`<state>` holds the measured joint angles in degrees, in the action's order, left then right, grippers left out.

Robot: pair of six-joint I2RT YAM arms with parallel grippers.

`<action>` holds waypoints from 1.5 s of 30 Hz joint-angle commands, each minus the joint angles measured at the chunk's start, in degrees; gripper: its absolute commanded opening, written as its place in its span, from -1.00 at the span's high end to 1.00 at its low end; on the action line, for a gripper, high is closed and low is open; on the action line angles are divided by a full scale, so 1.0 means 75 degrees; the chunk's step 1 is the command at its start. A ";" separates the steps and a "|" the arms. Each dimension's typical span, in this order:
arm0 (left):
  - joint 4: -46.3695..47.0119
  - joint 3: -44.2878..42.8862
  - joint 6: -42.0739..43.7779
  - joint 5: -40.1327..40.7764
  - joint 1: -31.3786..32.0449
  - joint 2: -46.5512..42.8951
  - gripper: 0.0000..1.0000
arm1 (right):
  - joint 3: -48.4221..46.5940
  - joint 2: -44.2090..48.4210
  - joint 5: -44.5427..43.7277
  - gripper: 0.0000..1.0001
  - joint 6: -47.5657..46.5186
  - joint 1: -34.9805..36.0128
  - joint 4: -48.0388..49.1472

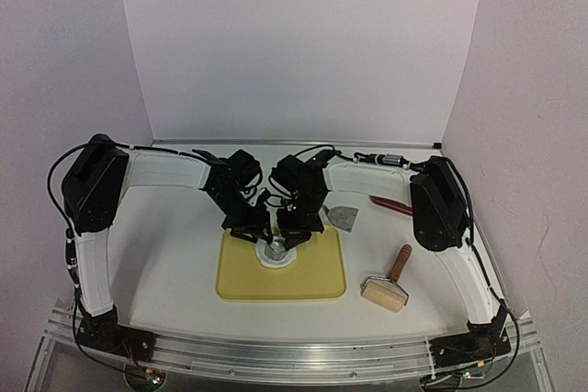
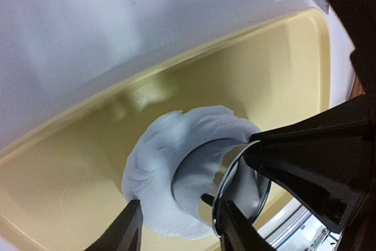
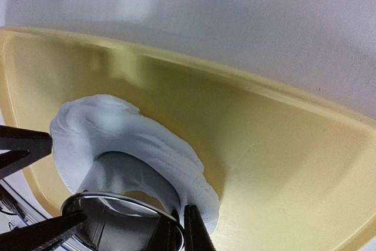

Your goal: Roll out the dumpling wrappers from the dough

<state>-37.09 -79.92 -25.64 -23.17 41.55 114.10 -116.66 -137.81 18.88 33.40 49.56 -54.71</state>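
Observation:
The dough is a flat, roundish white sheet on the yellow board; it also shows in the right wrist view. The cutter stands on the sheet; I cannot tell whether there is a freed wrapper. My right gripper is shut on the wall of the steel ring cutter, held upright with its lower edge on the dough. My left gripper is open, its fingertips straddling the cutter's wall, one inside the ring and one outside. Both grippers meet over the dough.
A wooden-handled roller lies on the table right of the board. A metal scraper and a red-handled tool lie behind it. White walls enclose the back and both sides.

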 commanded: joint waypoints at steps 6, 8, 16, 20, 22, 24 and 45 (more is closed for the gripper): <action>-0.0305 0.0327 -0.0346 0.0440 0.0083 -0.1719 -0.37 | 0.0211 -0.0216 -0.1674 1.00 -0.0116 -0.0148 -0.1226; -0.0107 0.0602 -0.0512 0.0378 0.0024 -0.1906 -0.38 | 0.0204 -0.0193 -0.1684 1.00 -0.0145 -0.0149 -0.1232; 0.0891 0.1175 -0.1028 -0.0718 -0.0516 -0.1386 0.08 | 0.0063 -0.0258 -0.1617 1.00 -0.0326 -0.0135 -0.1182; 0.1191 0.0921 -0.1076 -0.1121 -0.0530 -0.0860 0.14 | -0.0016 -0.0301 -0.1721 1.00 -0.0362 -0.0101 -0.1185; 0.1245 0.0847 -0.1045 -0.1129 -0.0536 -0.0649 0.14 | -0.0028 -0.0323 -0.1749 1.00 -0.0374 -0.0083 -0.1183; 0.1347 0.0800 -0.1044 -0.1215 -0.0542 -0.0465 0.15 | -0.0036 -0.0339 -0.1759 1.00 -0.0400 -0.0046 -0.1181; 0.1909 0.0393 -0.1022 -0.2095 -0.0537 0.0826 0.94 | -0.0639 -0.0951 -0.2517 1.00 -0.0717 0.0360 -0.1681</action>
<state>-23.98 -75.66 -33.17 -37.98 37.36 119.77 -121.43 -139.22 7.13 30.00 51.64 -61.51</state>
